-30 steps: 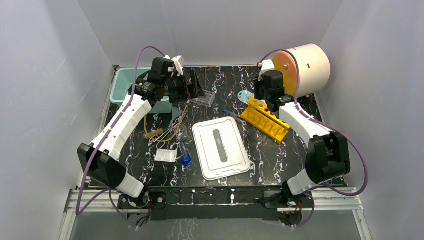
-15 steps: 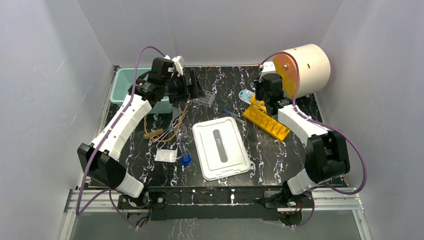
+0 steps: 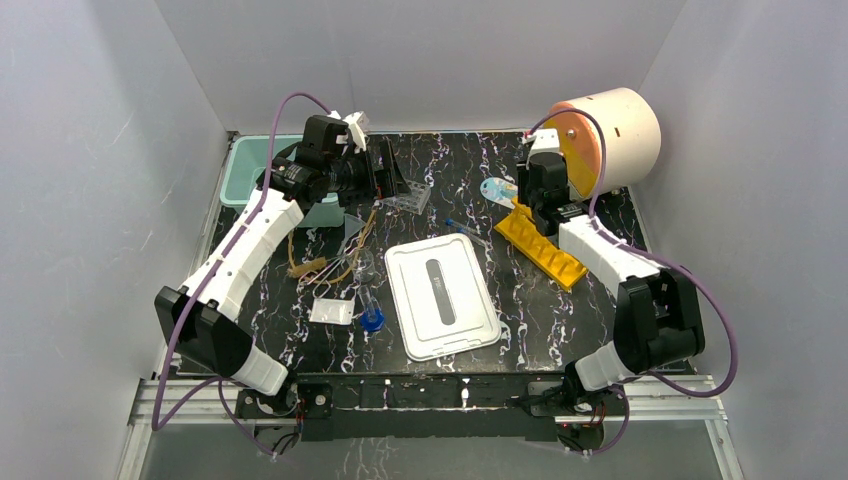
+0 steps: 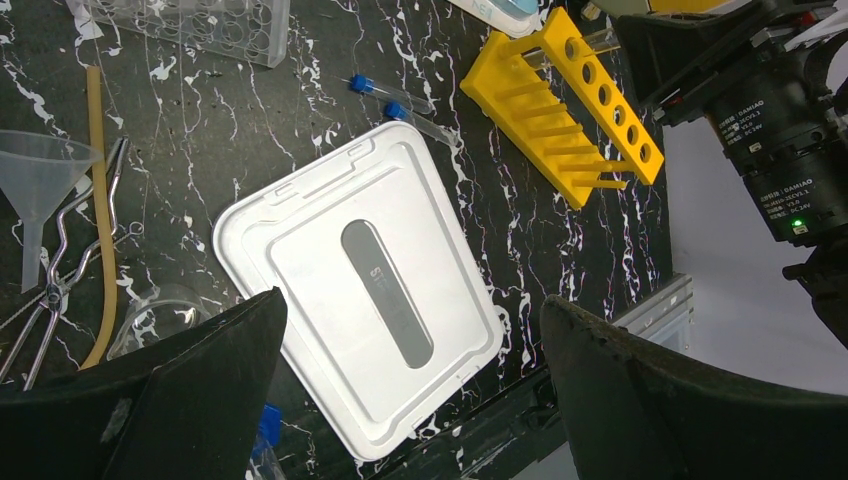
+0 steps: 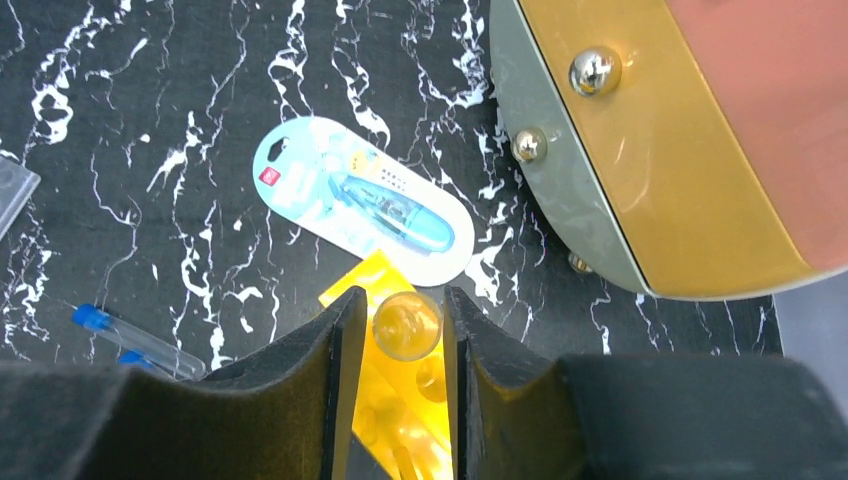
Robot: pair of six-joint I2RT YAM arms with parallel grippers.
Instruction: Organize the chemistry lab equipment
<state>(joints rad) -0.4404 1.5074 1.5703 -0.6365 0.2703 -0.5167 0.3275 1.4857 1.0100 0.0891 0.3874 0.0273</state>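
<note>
Far right of the black marbled tabletop (image 3: 560,320): right jaws partly open and opening around a clear glass tube (image 5: 406,326), seen end-on from the wrist camera, directly over the far end of the yellow plastic tube rack (image 3: 545,245). Impossible to tell whether tube and rack touch. Just beyond, flat on the tabletop, a white-and-blue oval blister pack (image 5: 355,195). To its right, in the far right corner, the big cream drum with an orange face (image 3: 610,125), lying on its side.

Far left: left jaws spread wide and holding nothing, raised above the tabletop beside the clear plastic tube rack (image 4: 200,25).

Between the two racks: two blue-capped clear tubes (image 4: 390,100), loose and side by side.

Centre: a white rectangular plastic lid (image 3: 442,295), set at a slant.

Left of the lid, clustered together: a clear funnel (image 4: 35,175), a length of tan rubber tubing (image 4: 100,220) and bent wire tongs (image 4: 60,250). Nearer the arm bases: one more blue-capped tube (image 3: 371,312), close to the lid's left edge, and a small white packet (image 3: 331,311) just left of it.

Far left corner: a pale teal plastic bin (image 3: 240,170), partly hidden behind the left arm (image 3: 250,245).
</note>
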